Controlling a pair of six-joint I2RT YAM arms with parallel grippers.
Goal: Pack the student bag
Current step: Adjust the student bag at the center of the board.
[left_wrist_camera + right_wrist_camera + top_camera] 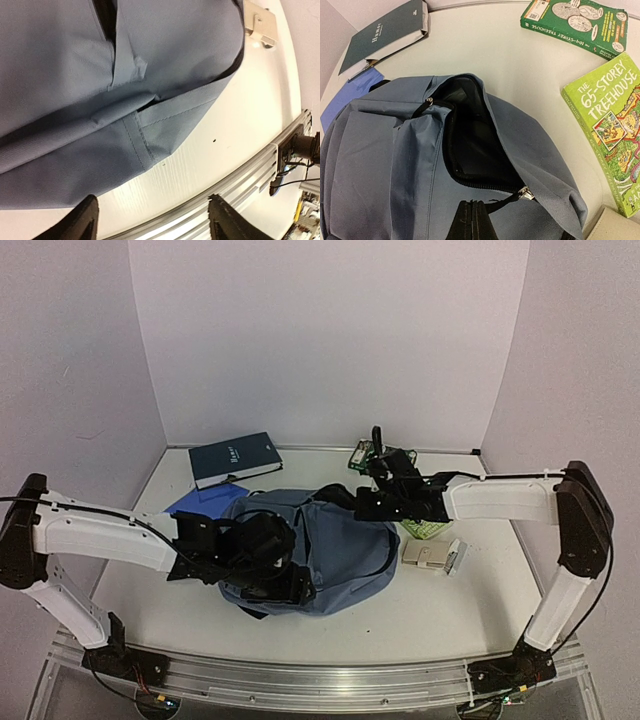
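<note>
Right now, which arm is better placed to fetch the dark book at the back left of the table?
Left, likely. The left end effector is open and empty beside the student bag, on the same side as the dark book. The right end effector is shut at the bag's open mouth.

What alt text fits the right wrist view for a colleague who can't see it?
A large slate-blue fabric backpack lies with its main compartment unzipped, the shut right gripper pinching its black zipper pull cord. Around it on the white table lie a thick dark-covered book, a flat bright-blue book, a dark-green paperback and a lime-green paperback.
</note>
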